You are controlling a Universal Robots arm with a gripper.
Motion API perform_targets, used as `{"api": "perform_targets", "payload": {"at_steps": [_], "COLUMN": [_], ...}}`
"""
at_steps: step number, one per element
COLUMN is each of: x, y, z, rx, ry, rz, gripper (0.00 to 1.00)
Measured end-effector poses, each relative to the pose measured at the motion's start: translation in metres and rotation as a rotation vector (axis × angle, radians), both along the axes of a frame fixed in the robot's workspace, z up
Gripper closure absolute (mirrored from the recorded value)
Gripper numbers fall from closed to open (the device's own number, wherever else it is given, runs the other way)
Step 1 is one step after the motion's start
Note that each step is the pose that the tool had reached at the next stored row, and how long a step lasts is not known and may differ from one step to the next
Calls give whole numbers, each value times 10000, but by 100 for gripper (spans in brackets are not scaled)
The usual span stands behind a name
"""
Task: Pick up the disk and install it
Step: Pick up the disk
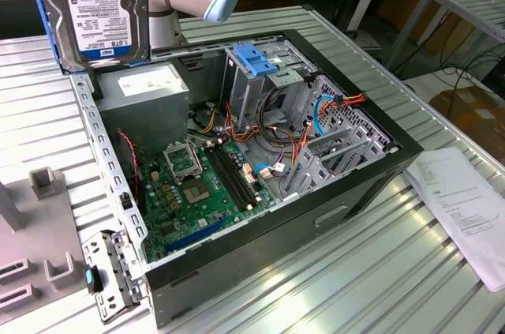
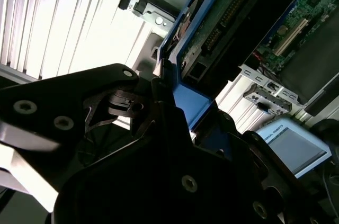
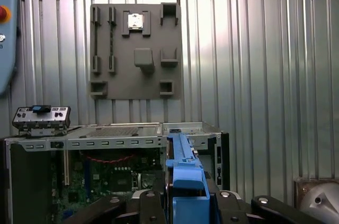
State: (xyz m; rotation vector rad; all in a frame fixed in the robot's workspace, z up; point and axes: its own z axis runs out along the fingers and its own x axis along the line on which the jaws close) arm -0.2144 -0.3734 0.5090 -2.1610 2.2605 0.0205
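The gripper (image 3: 185, 198) is clamped on the disk (image 1: 102, 12) by its blue carrier rail. In the first wrist view its black fingers (image 3: 145, 208) press on both sides of the rail, which is seen edge-on. The exterior view gives the disk's white-label face, upright and lifted above the computer case (image 1: 260, 251), over the corner where the power supply (image 1: 146, 101) sits, at the exterior view's left. The second wrist view gives the opposite face (green circuit board and a connector row), with the blue edge running into the grip. The exterior view also takes in the drive cage (image 1: 264, 89) with its blue handle (image 1: 254, 59), standing inside the case beside the motherboard (image 1: 201, 188) and well apart from the disk. Coloured cables (image 1: 316, 113) crowd the space between the cage and the case wall. The disk's lower edge looks clear of the case rim, though by how much I cannot tell. The ribbed table (image 1: 379, 271) surrounds the case, with a sheet of paper (image 1: 465, 200) near it at the exterior view's right. In the first wrist view a grey fixture plate (image 3: 135, 49) lies beyond the case, and a small metal bracket (image 3: 41, 117) lies by the case's corner.
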Motion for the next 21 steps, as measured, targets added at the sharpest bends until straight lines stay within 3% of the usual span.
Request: {"api": "perform_targets", "payload": {"at_steps": [3,5,7,9,10,13,14,19,21], "x": [130,316,405,586,620,645,659,700,729], "y": [0,0,0,0,-7,-63,-115,-277,-372], "z": [-1,-3,-4,-6,-8,-11,-13,-20,-23], "rx": [0,-1,0,-1,0,0,-1,0,-1], "ry": [0,1,-1,0,0,0,1,0,1], "rz": [-1,0,-2,-2,-1,0,-1,-1,0], "gripper": [63,63,63,63,63,63,63,63,63]}}
